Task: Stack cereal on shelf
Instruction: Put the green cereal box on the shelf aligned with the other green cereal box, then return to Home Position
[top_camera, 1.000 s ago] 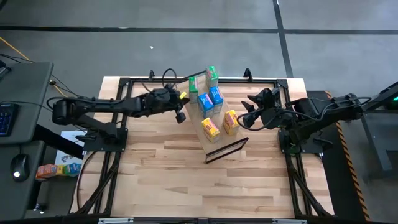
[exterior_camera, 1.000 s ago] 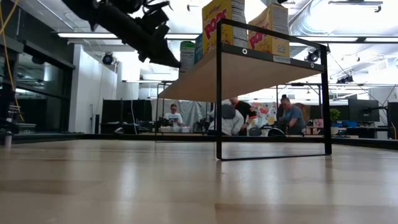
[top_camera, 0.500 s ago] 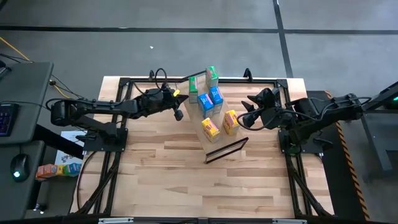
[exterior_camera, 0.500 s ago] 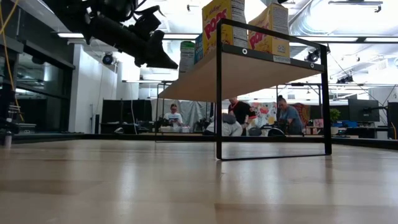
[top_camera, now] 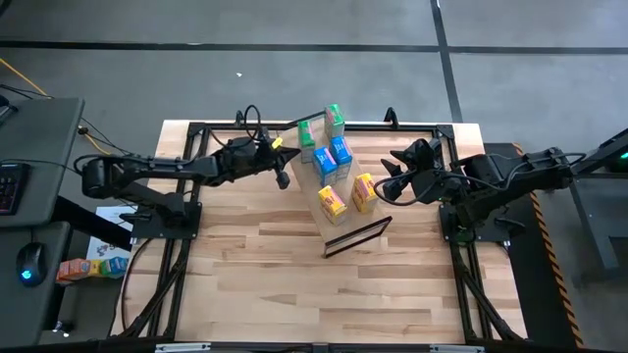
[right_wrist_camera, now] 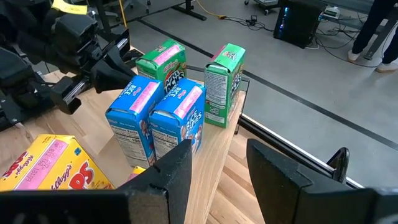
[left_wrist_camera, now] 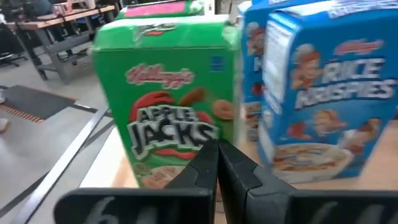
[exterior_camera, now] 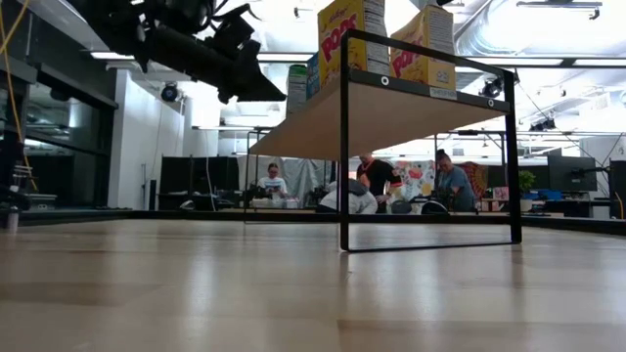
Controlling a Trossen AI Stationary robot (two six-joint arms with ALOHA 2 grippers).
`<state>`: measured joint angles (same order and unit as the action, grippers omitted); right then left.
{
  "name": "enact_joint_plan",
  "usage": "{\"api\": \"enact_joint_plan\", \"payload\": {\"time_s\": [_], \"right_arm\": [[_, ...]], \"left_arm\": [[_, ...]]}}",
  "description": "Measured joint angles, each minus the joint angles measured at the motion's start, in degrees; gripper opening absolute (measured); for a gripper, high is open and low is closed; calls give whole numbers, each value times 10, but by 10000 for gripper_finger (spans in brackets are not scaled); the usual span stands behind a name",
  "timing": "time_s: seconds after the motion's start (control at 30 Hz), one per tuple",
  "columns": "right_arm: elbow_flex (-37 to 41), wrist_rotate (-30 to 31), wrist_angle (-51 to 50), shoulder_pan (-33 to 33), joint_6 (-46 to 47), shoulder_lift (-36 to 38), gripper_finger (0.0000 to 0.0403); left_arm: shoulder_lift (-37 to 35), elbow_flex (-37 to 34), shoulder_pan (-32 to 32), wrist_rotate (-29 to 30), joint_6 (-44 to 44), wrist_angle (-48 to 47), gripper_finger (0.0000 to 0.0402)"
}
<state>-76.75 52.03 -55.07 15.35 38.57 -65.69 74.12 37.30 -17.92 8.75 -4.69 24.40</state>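
Left to right, so starting with the left gripper (top_camera: 283,170): up off the table, just left of the near green box (top_camera: 306,141) on the shelf (top_camera: 345,222). Fingers pressed together with nothing between them, wrist view looking square at that Apple Jacks front. Reads like a nudge or a clearing move, not a pick. Best bet from here: stay level, stay left of the box, and if a push is the plan, go low on the panel so it slides and doesn't topple into the blue pair (top_camera: 332,157) right beside it. Hard to say from above whether the tips touch the cardboard or sit just shy of it.

The shelf itself: light board running from the far side toward the near, dark frame (top_camera: 358,235) at the near end, top well above the table (top_camera: 245,275) in the low view. On it, all six of the cereal: two green at the far end, the far green box (top_camera: 335,121) a bit right of the other, two blue in the middle touching side by side, two yellow ones (top_camera: 347,197) nearest the frame. All upright, nothing left on the table.

Right gripper (top_camera: 386,182): parked just right of the yellow boxes, fingers spread apart, holding nothing.
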Motion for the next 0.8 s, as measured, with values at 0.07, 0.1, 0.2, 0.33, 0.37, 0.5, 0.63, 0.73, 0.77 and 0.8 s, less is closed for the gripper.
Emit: {"api": "enact_joint_plan", "payload": {"time_s": [0.07, 0.1, 0.2, 0.33, 0.37, 0.5, 0.63, 0.73, 0.77, 0.8], "right_arm": [[0, 0, 0, 0, 0, 0, 147], [0, 0, 0, 0, 0, 0, 147], [0, 0, 0, 0, 0, 0, 147], [0, 0, 0, 0, 0, 0, 147], [0, 0, 0, 0, 0, 0, 147], [0, 0, 0, 0, 0, 0, 147], [0, 0, 0, 0, -7, 0, 147], [0, 0, 0, 0, -14, 0, 147], [0, 0, 0, 0, -14, 0, 147], [0, 0, 0, 0, -14, 0, 147]], "left_arm": [[6, 0, -8, -3, 1, 4, 0], [9, 0, -12, -9, 1, 4, 0], [19, 0, -24, -29, 8, 20, 0], [25, 0, -42, -42, 25, 31, 0], [25, 0, -46, -42, 25, 33, 0], [6, 0, -58, -58, 25, 13, 0], [-43, 0, -61, -95, 25, -41, 0], [-93, -7, -52, -115, 20, -98, 0], [-113, -22, -47, -115, 19, -101, 0], [-135, -41, -42, -116, 16, -100, 0]]}}
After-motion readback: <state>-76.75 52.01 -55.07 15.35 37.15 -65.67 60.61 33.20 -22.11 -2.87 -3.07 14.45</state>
